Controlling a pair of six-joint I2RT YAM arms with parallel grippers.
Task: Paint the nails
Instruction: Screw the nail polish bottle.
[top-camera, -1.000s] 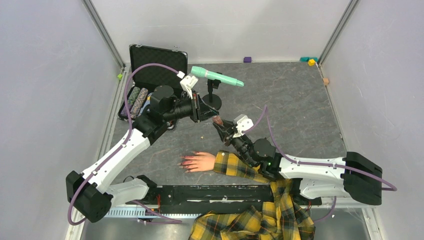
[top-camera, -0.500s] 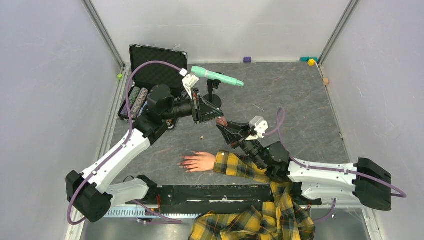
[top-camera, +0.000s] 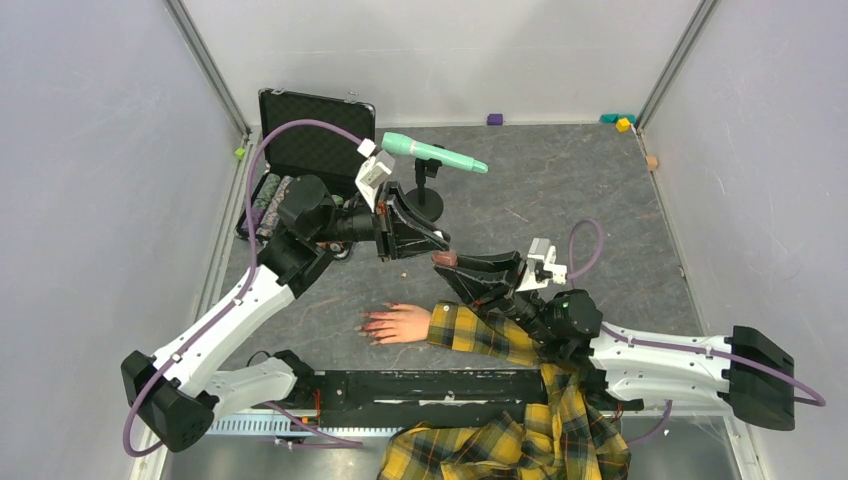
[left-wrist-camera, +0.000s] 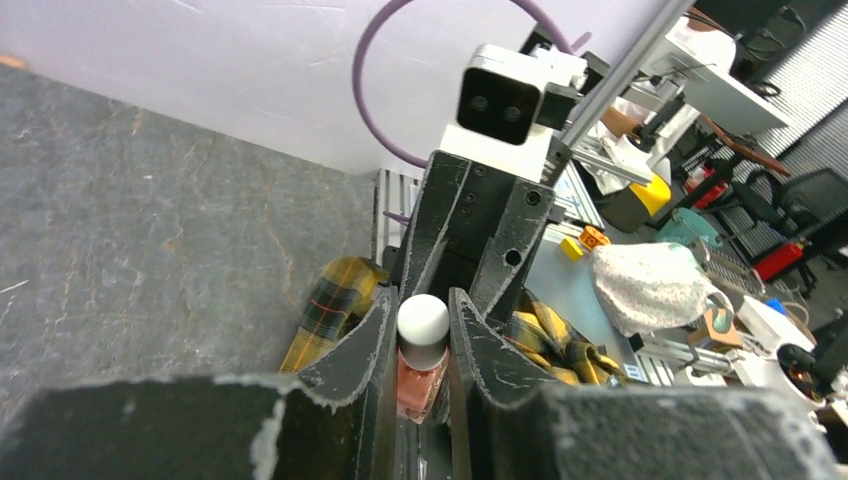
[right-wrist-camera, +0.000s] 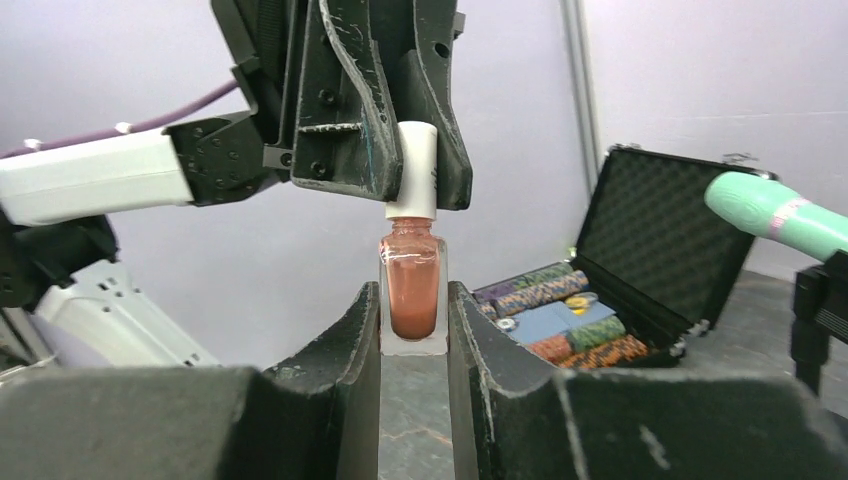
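Note:
The mannequin hand (top-camera: 402, 322) lies palm down near the front edge, its red-pink nails (top-camera: 370, 325) pointing left, its yellow plaid sleeve (top-camera: 482, 335) running under my right arm. My right gripper (top-camera: 452, 268) is shut on the glass body of a small polish bottle (right-wrist-camera: 412, 290), held upright in the air above and right of the hand. My left gripper (top-camera: 438, 248) comes from the left and is shut on the bottle's white cap (left-wrist-camera: 423, 318); the cap also shows in the right wrist view (right-wrist-camera: 416, 170) between the left fingers (right-wrist-camera: 345, 100).
An open black case (top-camera: 305, 135) with rolls of poker chips (right-wrist-camera: 560, 320) sits at the back left. A mint-green wand on a black stand (top-camera: 432, 155) stands behind the grippers. Small coloured blocks (top-camera: 622, 123) lie at the back wall. Plaid cloth (top-camera: 500, 450) hangs over the front edge.
My right arm has moved up and turned, raising and levelling the bottle. My left gripper has followed upward and stayed closed on the cap. The mannequin hand has not moved.

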